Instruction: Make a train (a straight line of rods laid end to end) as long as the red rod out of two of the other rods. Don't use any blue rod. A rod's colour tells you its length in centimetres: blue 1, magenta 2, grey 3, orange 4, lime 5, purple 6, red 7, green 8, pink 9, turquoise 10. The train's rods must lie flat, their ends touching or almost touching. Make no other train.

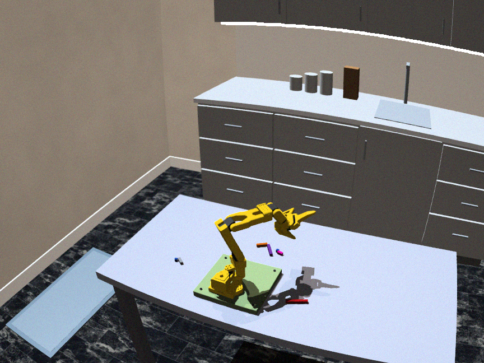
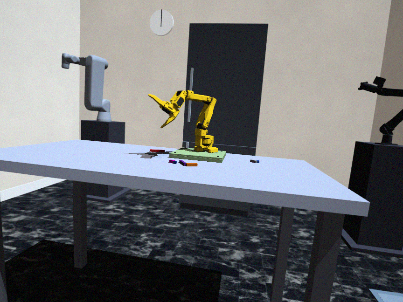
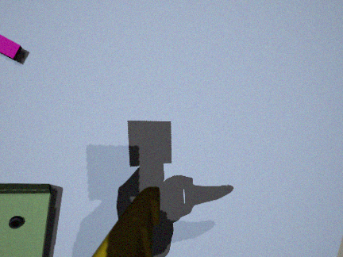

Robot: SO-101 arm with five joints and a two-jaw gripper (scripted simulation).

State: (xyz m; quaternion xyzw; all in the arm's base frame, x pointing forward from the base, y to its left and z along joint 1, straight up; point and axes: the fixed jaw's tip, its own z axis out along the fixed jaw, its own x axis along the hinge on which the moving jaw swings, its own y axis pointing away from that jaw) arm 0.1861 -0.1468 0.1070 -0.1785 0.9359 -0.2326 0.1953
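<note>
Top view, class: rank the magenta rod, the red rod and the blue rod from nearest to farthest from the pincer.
Measured from the open pincer:
1. Magenta rod, just below it on the table.
2. Red rod, beside the base plate, in the arm's shadow.
3. Blue rod, far left.

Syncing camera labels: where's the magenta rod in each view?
Top: magenta rod at table centre, just right of the purple rod, beyond the green base plate.
Exterior: in front of the base plate's left end, left of the purple rod.
Wrist: upper left edge, partly cut off.
Shared landmark: the green base plate.
</note>
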